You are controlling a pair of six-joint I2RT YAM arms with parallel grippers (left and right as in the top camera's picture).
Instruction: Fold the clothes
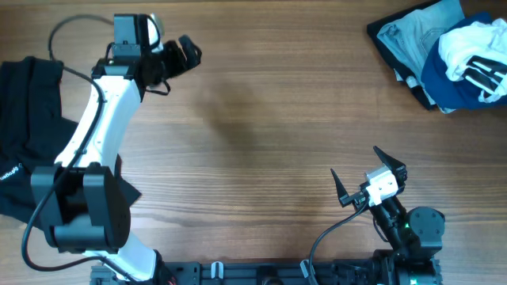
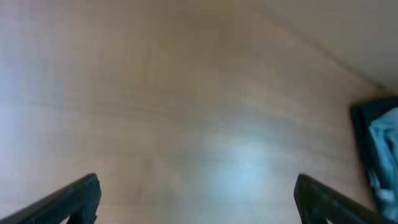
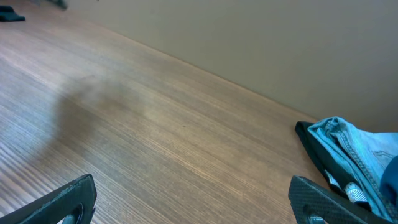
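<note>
A pile of clothes (image 1: 444,55) lies at the table's far right corner: a white T-shirt with black marks (image 1: 475,51), a dark blue garment and a pale grey-blue one (image 1: 412,36). The pale blue one also shows in the right wrist view (image 3: 351,155) and, blurred, in the left wrist view (image 2: 382,155). A black garment (image 1: 28,134) lies flat at the left edge, partly under the left arm. My left gripper (image 1: 188,54) is open and empty above the bare table at the far left. My right gripper (image 1: 367,176) is open and empty near the front right.
The wooden table (image 1: 253,134) stretches bare between the two grippers. The left arm's body (image 1: 87,182) stands over the black garment's right part. A pale wall rises behind the table's far edge in the right wrist view (image 3: 261,43).
</note>
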